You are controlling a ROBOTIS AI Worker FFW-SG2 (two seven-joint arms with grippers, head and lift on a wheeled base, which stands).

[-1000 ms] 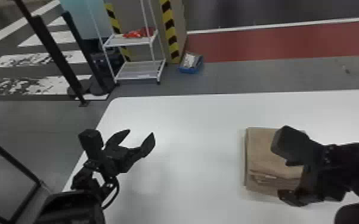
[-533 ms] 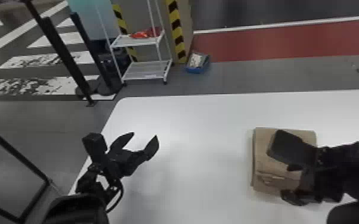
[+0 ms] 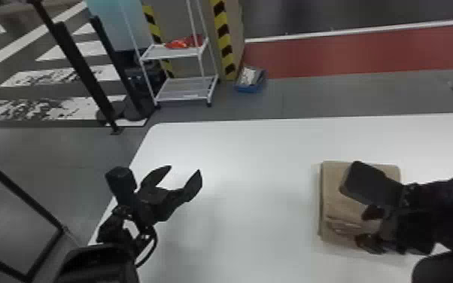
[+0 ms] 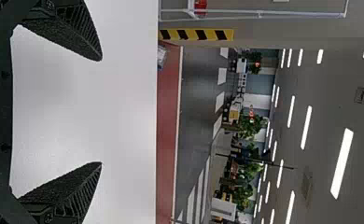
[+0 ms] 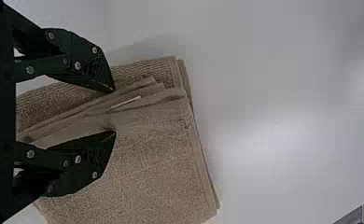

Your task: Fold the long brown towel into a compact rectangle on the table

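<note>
- the brown towel (image 3: 340, 192) lies on the right part of the white worktop (image 3: 259, 169), folded into a compact, layered rectangle, well apart from the left pincer (image 3: 185, 169).
- the right pincer (image 3: 360, 226) is at the towel's near part, with its arm coming in from the right edge of the head view.
- in the right wrist view, the two fingers of the right pincer (image 5: 115, 112) are spread, with a gap between their tips; folds of towel show in that gap, and nothing looks pinched. whether the fingertips touch the cloth, i cannot tell.
- several loose layers run beside each other between those fingers, a little uneven, and a thin white strip (image 5: 125, 102) shows on one of them.
- the left pincer is over the left part of the worktop, and its fingers are spread wide, with nothing held; the left wrist view shows bare white surface between them.
- on the floor behind stands a white rack (image 3: 177, 52) with a red item (image 3: 178, 43) on its upper shelf; to its right sits a blue box (image 3: 250, 88), near a yellow-and-black striped edge (image 3: 222, 34).
- further off, the left wrist view has green plants (image 4: 250, 125) and ceiling lights (image 4: 342, 163).
</note>
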